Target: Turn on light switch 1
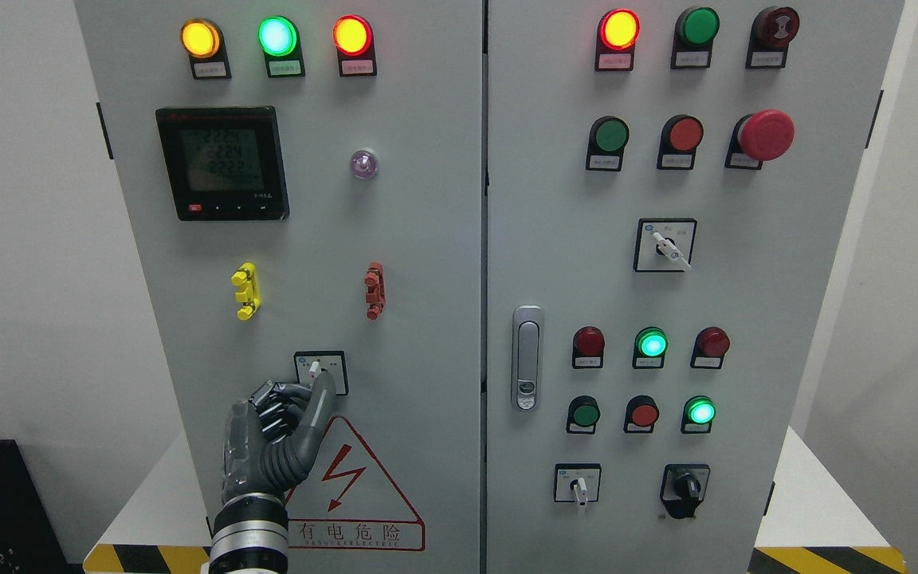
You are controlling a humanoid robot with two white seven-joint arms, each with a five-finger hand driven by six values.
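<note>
A small rotary selector switch (315, 368) with a white knob sits in a black-framed plate low on the left cabinet door (419, 263). My left hand (309, 389) rises from the bottom edge in front of that door. Its fingers (277, 397) are curled in, and the extended thumb (320, 395) reaches up to the switch plate, its tip just below and right of the knob. The knob stands upright and shows above the fingertips; I cannot tell whether the thumb touches it. My right arm does not show.
Above the hand are a yellow clip (245, 291) and a red clip (374, 291), a digital meter (222, 163) and three lit lamps. A red warning triangle (347, 478) lies below the switch. The right door carries a handle (527, 357), buttons, lamps and further selector switches.
</note>
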